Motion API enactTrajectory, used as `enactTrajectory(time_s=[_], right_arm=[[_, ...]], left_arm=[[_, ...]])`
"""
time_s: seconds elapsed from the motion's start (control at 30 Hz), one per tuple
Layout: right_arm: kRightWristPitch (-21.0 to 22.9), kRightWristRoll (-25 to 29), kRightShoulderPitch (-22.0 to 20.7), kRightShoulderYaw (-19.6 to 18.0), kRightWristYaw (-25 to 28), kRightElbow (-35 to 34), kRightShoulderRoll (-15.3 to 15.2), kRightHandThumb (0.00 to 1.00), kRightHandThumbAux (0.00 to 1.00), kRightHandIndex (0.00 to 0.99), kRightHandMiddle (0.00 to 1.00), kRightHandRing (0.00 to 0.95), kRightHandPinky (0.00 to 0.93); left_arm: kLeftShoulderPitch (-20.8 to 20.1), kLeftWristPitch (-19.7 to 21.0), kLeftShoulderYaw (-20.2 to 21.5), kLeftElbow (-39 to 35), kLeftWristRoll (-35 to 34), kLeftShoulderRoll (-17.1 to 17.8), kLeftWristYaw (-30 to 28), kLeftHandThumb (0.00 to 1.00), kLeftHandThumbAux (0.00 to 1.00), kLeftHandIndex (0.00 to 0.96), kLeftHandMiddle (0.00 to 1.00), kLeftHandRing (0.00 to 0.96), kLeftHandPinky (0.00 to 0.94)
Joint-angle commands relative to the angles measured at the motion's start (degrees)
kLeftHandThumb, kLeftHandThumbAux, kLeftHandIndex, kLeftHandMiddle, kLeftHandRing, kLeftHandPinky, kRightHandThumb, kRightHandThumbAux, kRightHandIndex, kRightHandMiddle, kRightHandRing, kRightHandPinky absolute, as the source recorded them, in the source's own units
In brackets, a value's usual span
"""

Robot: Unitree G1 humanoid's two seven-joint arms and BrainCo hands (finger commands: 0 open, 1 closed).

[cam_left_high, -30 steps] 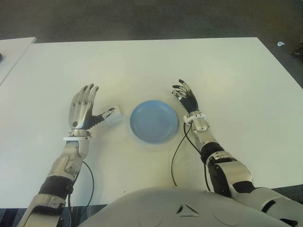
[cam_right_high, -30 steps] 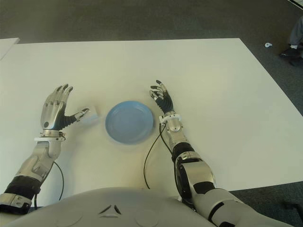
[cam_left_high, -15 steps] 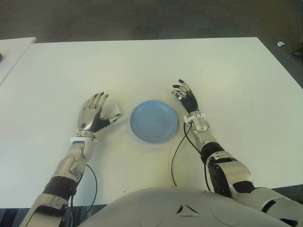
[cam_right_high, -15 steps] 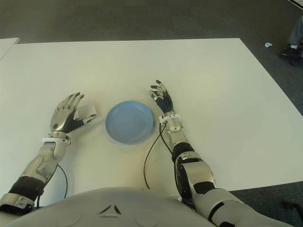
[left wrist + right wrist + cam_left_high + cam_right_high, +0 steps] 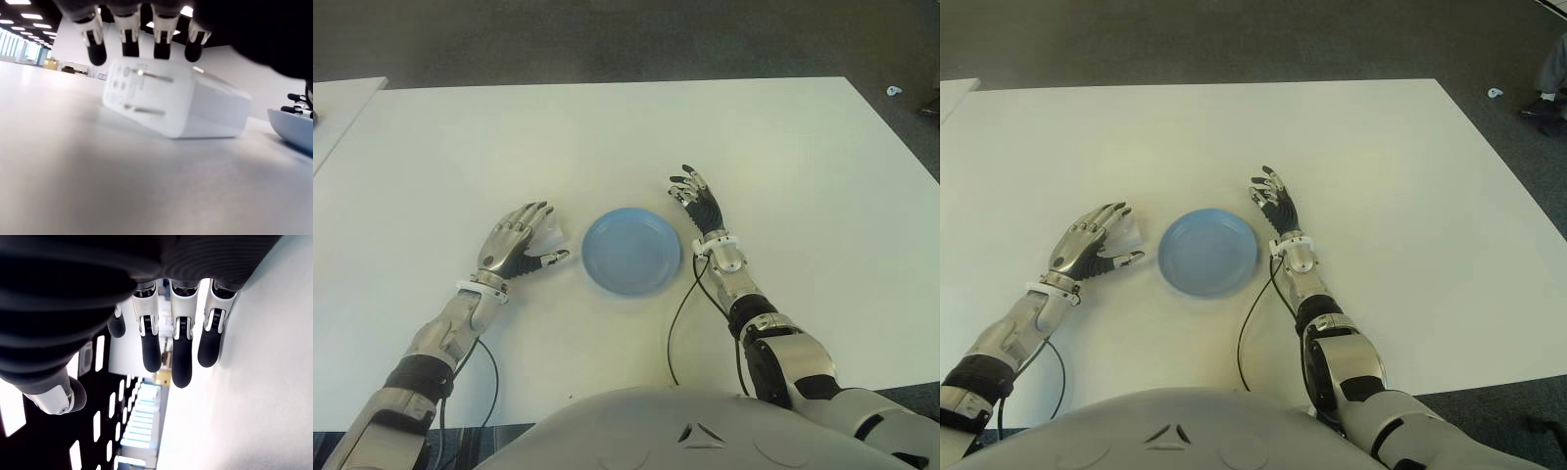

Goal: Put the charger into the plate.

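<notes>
The white charger point(image 5: 181, 107) lies on its side on the white table, its two metal prongs facing my left wrist camera. In the eye views the charger point(image 5: 551, 234) shows just left of the blue plate point(image 5: 631, 251). My left hand point(image 5: 521, 245) hovers beside it, palm down, fingers spread beside the charger and thumb stretched toward the plate; nothing is grasped. The plate holds nothing. My right hand point(image 5: 697, 205) shows to the right of the plate with its fingers partly curled and holding nothing.
A black cable point(image 5: 677, 313) runs along my right forearm near the plate's right side. The white table point(image 5: 636, 137) stretches wide beyond the plate. A second white table's corner point(image 5: 337, 108) shows at the far left.
My left hand has tipped down from upright and moved right, so the charger now shows between its fingers and thumb. The charger, the plate and my right hand have stayed put.
</notes>
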Motion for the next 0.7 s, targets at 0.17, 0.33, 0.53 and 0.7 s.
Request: enactTrajectory(time_s=[0.17,0.33,0.53,0.7], right_arm=[[3.6,0.1,6.1,0.1,0.6,3.6,0.3,0.08,0.525,0.0,0.269,0.315,0.245],[3.4,0.0,6.2,0.2,0.6,3.5,0.3,0.08,0.529,0.0,0.272,0.315,0.254],[3.3,0.1,6.3,0.2,0.8,3.3,0.3,0.077,0.524,0.0,0.272,0.317,0.254],[3.1,0.1,6.6,0.1,0.8,3.1,0.3,0.076,0.521,0.0,0.271,0.318,0.263]], left_arm=[[-2.4,-2.7,-2.6,5.2,2.1,0.9,2.2,0.211,0.186,0.0,0.0,0.0,0.0],[-3.8,-4.0,-3.9,8.3,2.8,1.4,3.0,0.201,0.197,0.0,0.0,0.0,0.0],[-6.3,-5.9,-5.2,12.2,3.2,2.7,3.2,0.176,0.209,0.0,0.0,0.0,0.0],[-8.7,-7.3,-6.7,16.1,3.9,3.5,4.5,0.156,0.211,0.0,0.0,0.0,0.0]])
